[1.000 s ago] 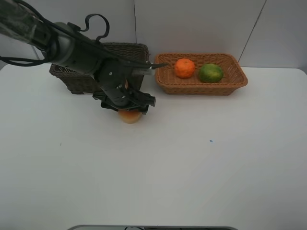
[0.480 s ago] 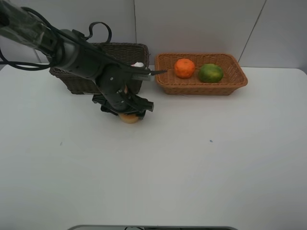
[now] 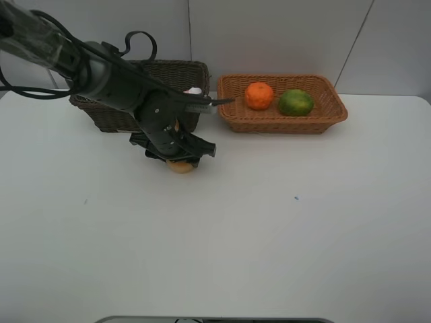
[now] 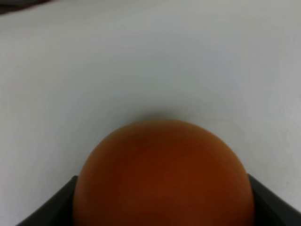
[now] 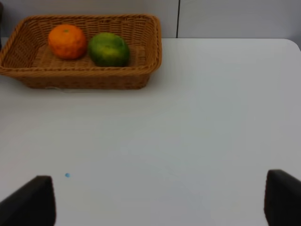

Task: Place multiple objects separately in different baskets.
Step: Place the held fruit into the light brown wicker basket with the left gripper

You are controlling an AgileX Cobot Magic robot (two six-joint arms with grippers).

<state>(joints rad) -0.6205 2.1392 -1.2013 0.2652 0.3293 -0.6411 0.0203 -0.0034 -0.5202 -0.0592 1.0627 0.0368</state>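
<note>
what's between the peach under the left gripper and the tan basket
Nothing visible on the table. The peach-like fruit sits between the left gripper's fingers, and bare table runs to the light tan basket; only the basket's near wall must be cleared.

The peach-like fruit (image 3: 181, 165) sits almost wholly under the left gripper (image 3: 176, 153) in the high view — only a low sliver of it shows below the black jaws. In the left wrist view the same fruit (image 4: 162, 174) is blurred and cut off by the frame edge, and the fingers (image 4: 51, 207) on either side show only as dark corners; whether they touch it cannot be told. The arm also hides most of the dark basket (image 3: 176, 70) behind that gripper, contents included. The right gripper's fingertips (image 5: 29, 200) are cropped — two dark stubs.
</note>
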